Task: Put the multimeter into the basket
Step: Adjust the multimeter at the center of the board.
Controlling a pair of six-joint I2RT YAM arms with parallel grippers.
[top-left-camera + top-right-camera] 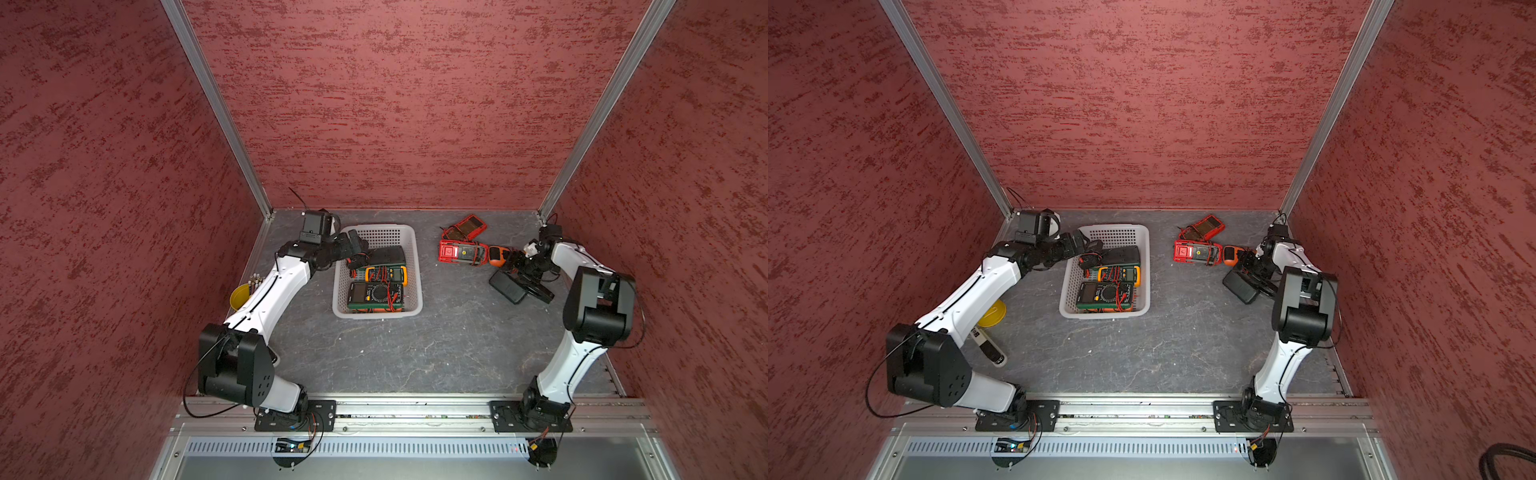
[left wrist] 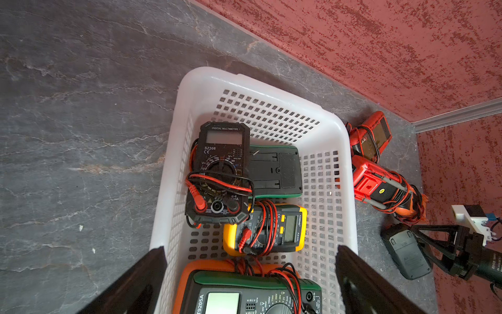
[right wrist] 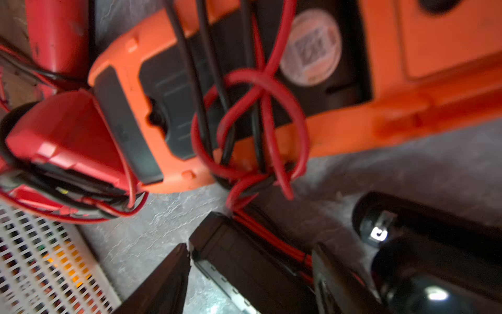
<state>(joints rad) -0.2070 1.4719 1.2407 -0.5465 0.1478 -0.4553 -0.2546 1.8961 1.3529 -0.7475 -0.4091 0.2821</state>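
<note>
- Straddling the black rectangular plastic multimeter (image 1: pixel 507 287), which lies face-down on the grey table (image 1: pixel 415 353), the right gripper (image 3: pixel 251 246) has one jaw at each flank for a side pinch; can't tell if it clamps yet.
- Left gripper (image 2: pixel 250 247) hovers over the white perforated plastic basket (image 1: pixel 376 314), jaws wide, holding nothing.
- Basket already holds other meters (image 2: pixel 274 231); red and orange meters (image 1: pixel 461 251) lie near the target.
</note>
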